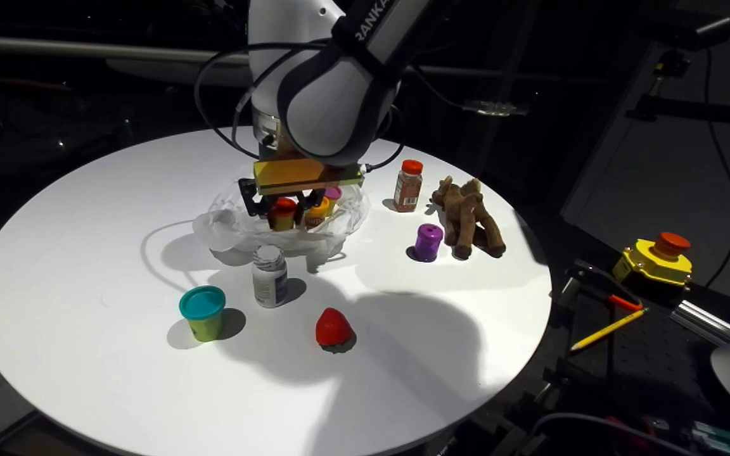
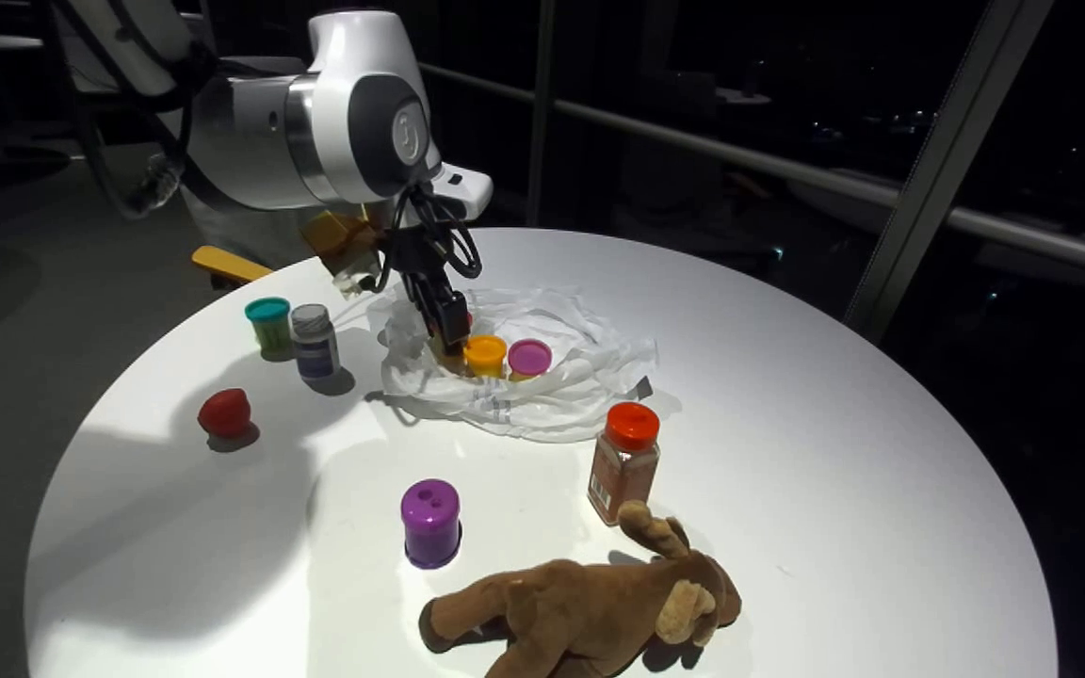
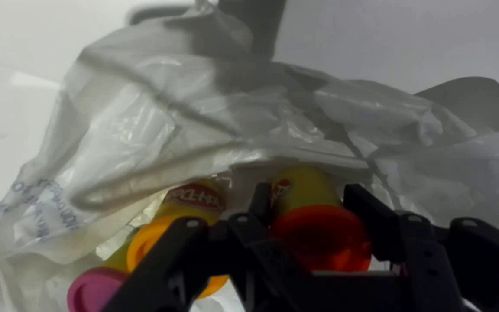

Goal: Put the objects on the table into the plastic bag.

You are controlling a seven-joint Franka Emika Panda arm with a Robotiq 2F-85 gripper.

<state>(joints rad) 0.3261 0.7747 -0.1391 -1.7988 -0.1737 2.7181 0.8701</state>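
The white plastic bag [image 1: 229,229] lies crumpled and open on the table, also in the wrist view [image 3: 137,108]. My gripper [image 3: 310,216] is shut around a red-lidded yellow can [image 3: 306,190], which stands low inside the bag. An orange-lidded can [image 2: 486,356] and a pink-lidded can [image 2: 530,358] stand beside it in the bag. On the table are a teal-lidded can [image 1: 203,313], a pill bottle [image 1: 270,278], a red strawberry [image 1: 333,328], a purple container [image 1: 428,242], a red-capped spice jar [image 1: 408,190] and a brown plush animal [image 1: 466,215].
The round white table [image 1: 86,266] has no raised rim. The pill bottle and teal-lidded can stand close to each other near the bag. A yellow emergency-stop box [image 1: 656,261] and a pencil [image 1: 609,329] lie off the table on a dark surface.
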